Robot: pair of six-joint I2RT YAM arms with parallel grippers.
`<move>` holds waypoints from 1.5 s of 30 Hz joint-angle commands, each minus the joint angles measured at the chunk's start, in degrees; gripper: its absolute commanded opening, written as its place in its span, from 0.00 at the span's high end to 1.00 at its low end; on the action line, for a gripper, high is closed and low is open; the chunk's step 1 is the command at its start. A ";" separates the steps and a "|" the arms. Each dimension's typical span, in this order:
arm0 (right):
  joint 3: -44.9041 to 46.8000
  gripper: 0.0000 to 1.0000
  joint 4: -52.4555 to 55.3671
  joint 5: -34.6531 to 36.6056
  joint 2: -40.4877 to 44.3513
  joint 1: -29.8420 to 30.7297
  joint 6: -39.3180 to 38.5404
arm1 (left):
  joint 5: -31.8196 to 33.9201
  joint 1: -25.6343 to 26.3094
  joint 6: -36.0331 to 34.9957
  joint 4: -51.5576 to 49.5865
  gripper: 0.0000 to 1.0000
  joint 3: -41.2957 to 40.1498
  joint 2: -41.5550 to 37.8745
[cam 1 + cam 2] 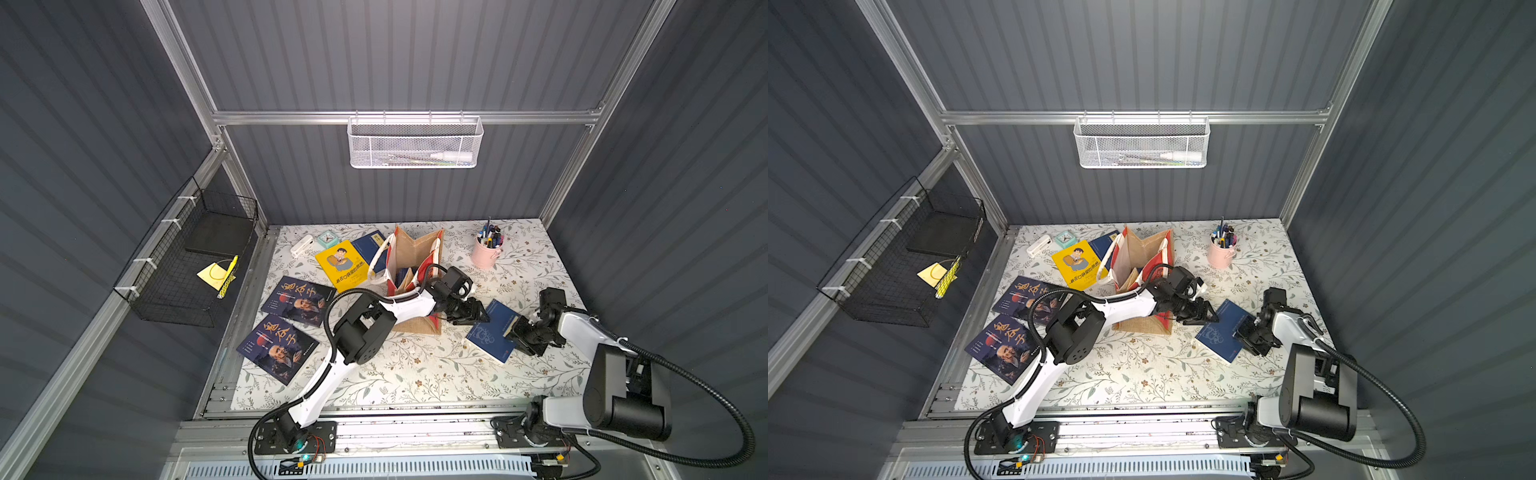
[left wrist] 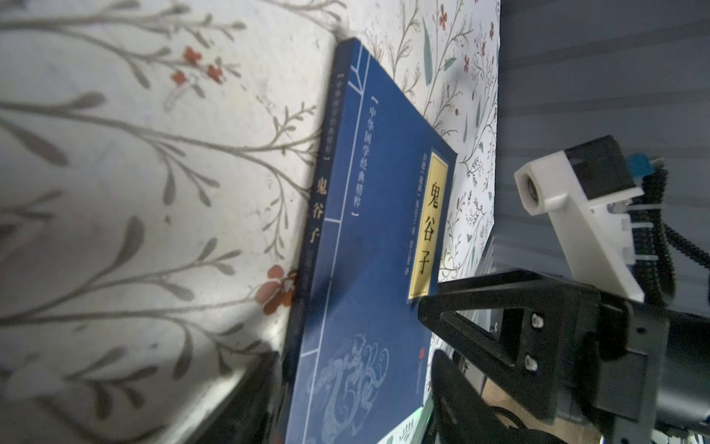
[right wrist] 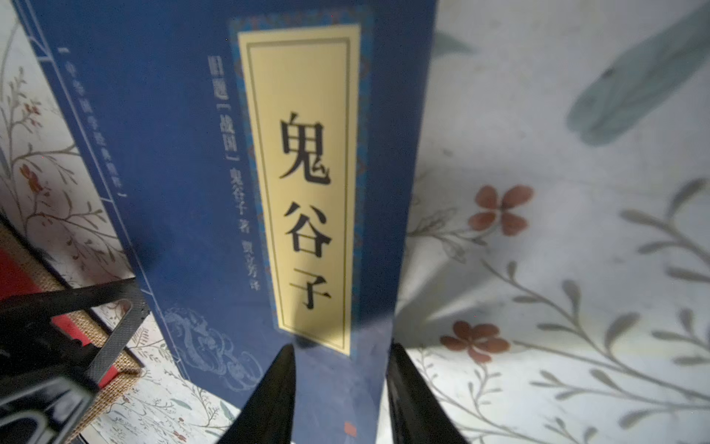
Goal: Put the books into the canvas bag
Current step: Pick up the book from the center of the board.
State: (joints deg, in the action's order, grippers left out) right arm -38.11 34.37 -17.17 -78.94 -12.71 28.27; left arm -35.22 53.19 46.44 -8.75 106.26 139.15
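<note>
Floral table (image 1: 415, 374): right tool (image 3: 341, 355), jaws apart, straddles blue book (image 1: 490, 334); left tool (image 1: 478, 318) parted beside it.

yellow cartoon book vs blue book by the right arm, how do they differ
Yellow cartoon book shows a cartoon figure; blue book a yellow title label. Yellow cartoon book lies left of the canvas bag, blue book right. The right tool is at the blue book's edge; no tool is near the yellow cartoon book. Both face up.
</note>
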 commanded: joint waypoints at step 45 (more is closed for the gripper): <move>-2.45 0.59 0.22 -10.19 -3.21 0.14 -4.69 | -7.14 3.28 -1.68 9.04 0.70 -8.92 -7.97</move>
State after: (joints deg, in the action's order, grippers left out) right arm -39.46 35.77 -19.70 -81.97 -13.63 24.38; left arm -33.80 53.63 42.72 -5.28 98.02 134.69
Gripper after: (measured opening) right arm 0.425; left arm 0.304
